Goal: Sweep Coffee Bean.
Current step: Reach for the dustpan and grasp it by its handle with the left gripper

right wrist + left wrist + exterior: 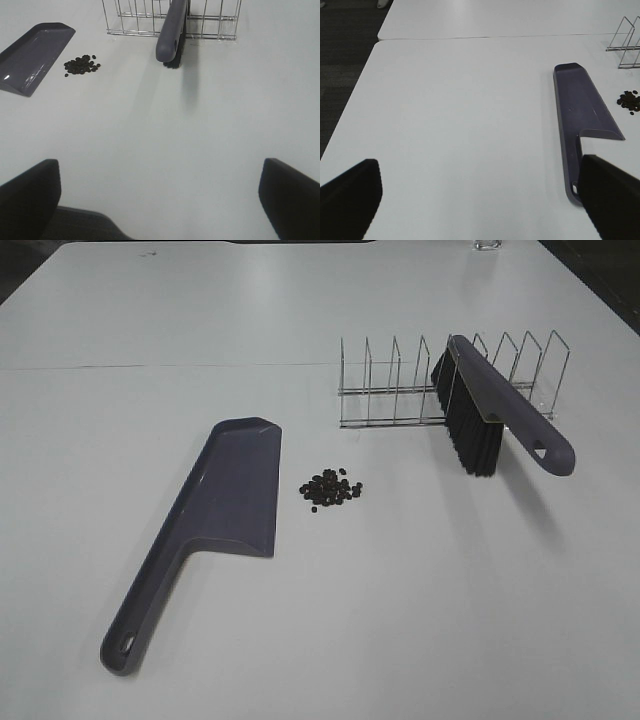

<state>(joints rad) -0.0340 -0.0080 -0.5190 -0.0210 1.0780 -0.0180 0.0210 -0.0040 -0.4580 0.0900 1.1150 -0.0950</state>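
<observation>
Left wrist view: the left gripper (477, 167) is released, its two dark fingers (350, 200) spread wide with nothing between them, above the white table (460, 110). One finger hides part of the handle end of a grey-purple dustpan (580, 110), which lies flat on the table. In the right wrist view the right gripper (159, 167) is also spread wide and empty, near the table's edge. Ahead of it, the handle of a brush (170, 30) sticks out from a wire rack (135, 20); the brush leans tilted in the rack, black bristles down. The coffee beans (331, 489) sit in one small heap on the table, between the dustpan's wide end and the brush, near the dustpan but not touching it.
</observation>
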